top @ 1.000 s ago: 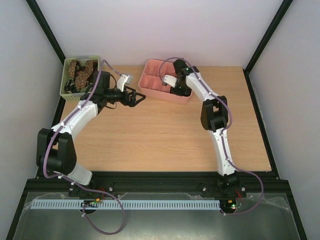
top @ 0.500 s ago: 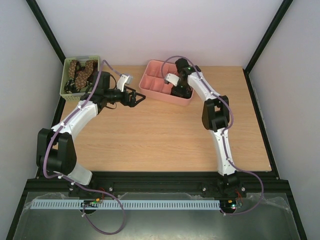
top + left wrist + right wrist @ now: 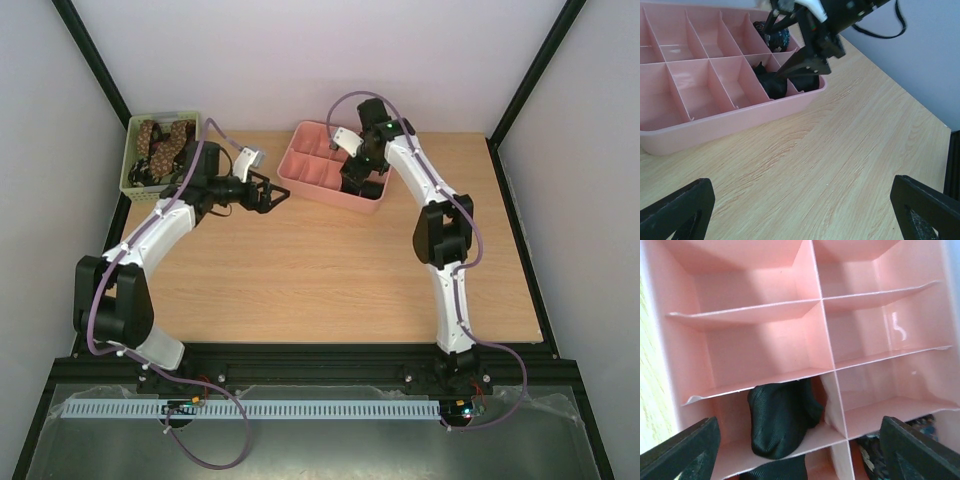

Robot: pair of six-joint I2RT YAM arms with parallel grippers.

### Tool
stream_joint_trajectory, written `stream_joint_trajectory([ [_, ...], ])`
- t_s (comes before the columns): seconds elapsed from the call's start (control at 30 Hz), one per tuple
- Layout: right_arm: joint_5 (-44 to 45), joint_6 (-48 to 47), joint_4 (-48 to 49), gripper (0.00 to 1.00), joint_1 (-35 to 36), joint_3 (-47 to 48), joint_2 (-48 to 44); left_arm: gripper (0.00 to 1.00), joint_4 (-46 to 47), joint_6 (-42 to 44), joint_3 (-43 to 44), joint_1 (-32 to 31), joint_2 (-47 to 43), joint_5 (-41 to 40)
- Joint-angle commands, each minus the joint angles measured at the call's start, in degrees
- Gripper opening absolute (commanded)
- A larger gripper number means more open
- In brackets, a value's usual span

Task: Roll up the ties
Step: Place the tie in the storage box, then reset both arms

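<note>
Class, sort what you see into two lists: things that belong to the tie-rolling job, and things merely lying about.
Job: black rolled tie; patterned rolled tie; loose ties; pink tray; green basket.
Lying about: white slotted strip.

From my top view, the tray (image 3: 300, 160) at upper centre is salmon pink all over, dividers included. Low in the right wrist view, one cell holds a plain black rolled tie (image 3: 782, 417). At the top of the left wrist view there's a dark coil (image 3: 779, 37) flecked with bluish-white dots. The basket (image 3: 128, 175) at upper left is pale green and holds brown ties (image 3: 160, 142) with pale spots. The table (image 3: 320, 280) is light honey wood with fine grain. The left arm (image 3: 160, 225) and right arm (image 3: 440, 290) are white with black joints, trailing purple cables (image 3: 92, 325).
</note>
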Motion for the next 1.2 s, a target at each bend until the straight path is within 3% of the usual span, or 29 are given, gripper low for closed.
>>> stream_joint_trajectory([
  [0.0, -1.78, 1.55, -0.91, 0.9, 0.13, -0.18, -5.22, 0.99, -2.24, 2.84, 3.02, 1.1, 0.74, -1.66],
  [0.07, -0.32, 4.33, 0.46, 0.98, 0.13, -0.28, -6.83, 0.99, -2.99, 3.55, 4.39, 1.94, 1.07, -3.17],
  [0.3, 1.97, 15.87, 3.26, 0.99, -1.67, -0.38, -13.0, 0.99, -10.64, 10.02, 18.43, 5.83, 5.95, -11.42],
  [0.5, -5.87, 27.83, 2.15, 0.99, -8.3, -4.64, -19.4, 0.99, -24.32, 13.03, 39.62, 7.72, 17.19, -17.64],
  [0.7, -17.16, 35.83, 1.8, 0.99, -17.69, -18.05, -28.79, 0.99, -37.16, 13.57, 58.56, 7.62, 27.04, -20.06],
  [0.9, -20.93, 36.17, 5.66, 0.98, -22.17, -41.82, -43.13, 0.99, -38.59, 10.22, 56.48, 4.71, 27.55, -26.89],
  [1.07, -21.75, 35.78, 8.88, 0.99, -22.54, -60.72, -54.46, 0.99, -37.26, 7.53, 43.9, 0.23, 24.17, -35.27],
  [1.17, -22.37, 36.16, 9.68, 0.99, -22.54, -69.43, -59.73, 0.99, -35.1, 6.47, 33.66, -0.48, 20.25, -32.71],
])
